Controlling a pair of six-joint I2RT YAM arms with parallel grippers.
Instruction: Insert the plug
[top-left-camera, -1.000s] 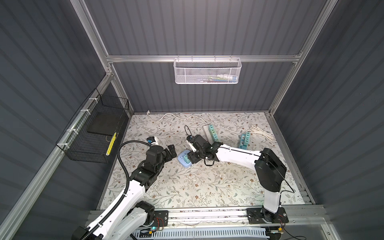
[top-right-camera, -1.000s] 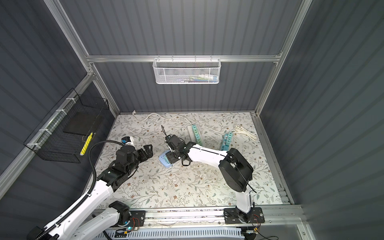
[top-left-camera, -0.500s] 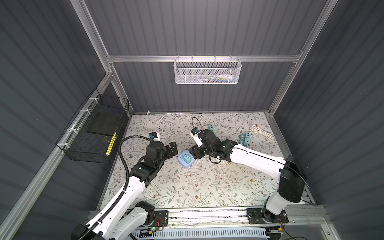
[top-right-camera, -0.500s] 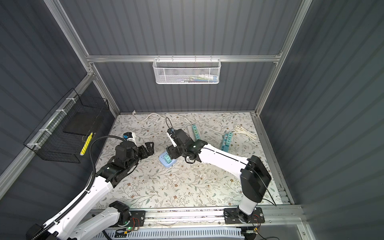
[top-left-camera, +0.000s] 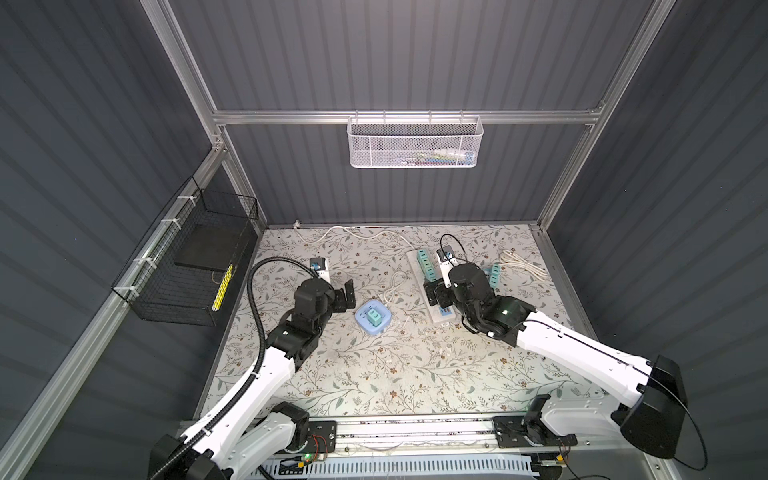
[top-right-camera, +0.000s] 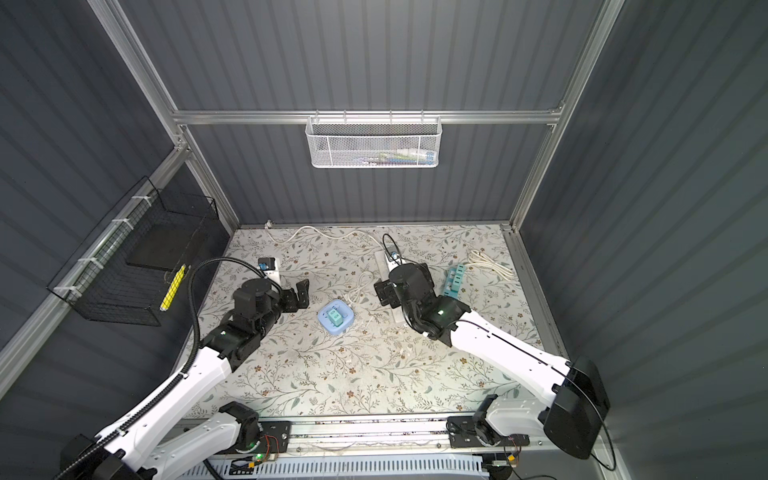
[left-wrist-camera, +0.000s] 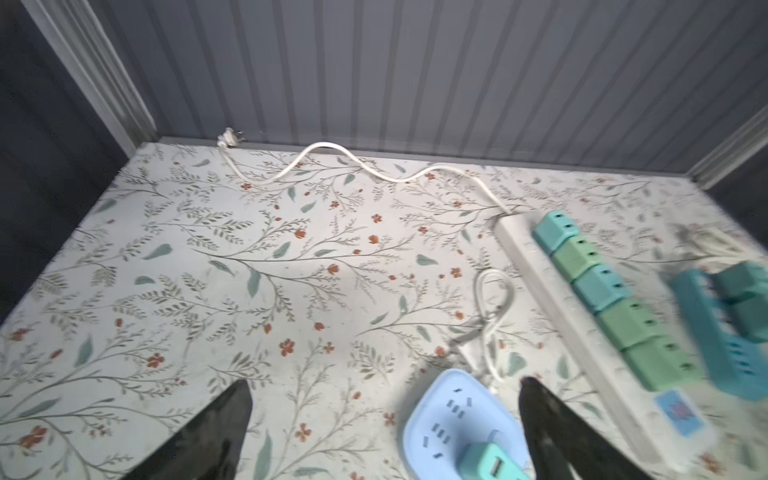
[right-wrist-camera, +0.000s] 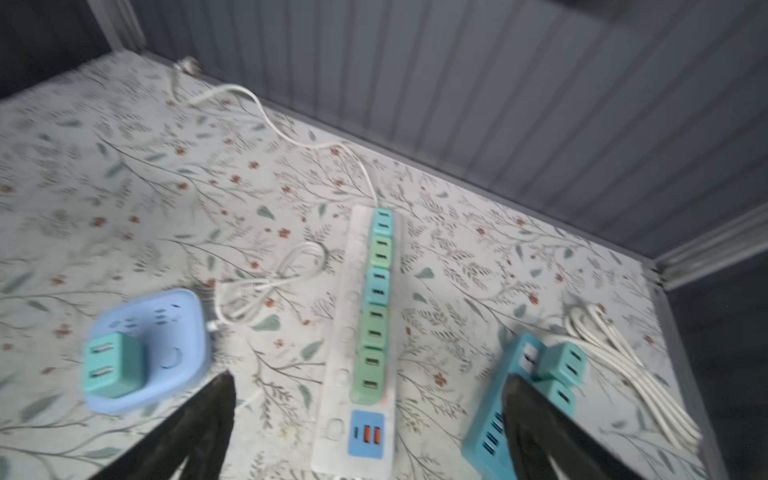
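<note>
A teal plug stands seated in a light blue square socket block lying mid-table, seen in both top views. The right wrist view shows the plug on the socket block. My left gripper hovers just left of the block, open and empty. In the left wrist view the block lies between the fingertips. My right gripper is open and empty, off to the block's right over a white power strip.
The white power strip carries a row of teal and green plugs. A teal power strip and a coiled white cable lie at the back right. A black wire basket hangs on the left wall and a white mesh basket on the back wall.
My right gripper has opened and drawn back to the right, away from the socket block, leaving the plug in it. The left gripper stayed open and shifted slightly.
</note>
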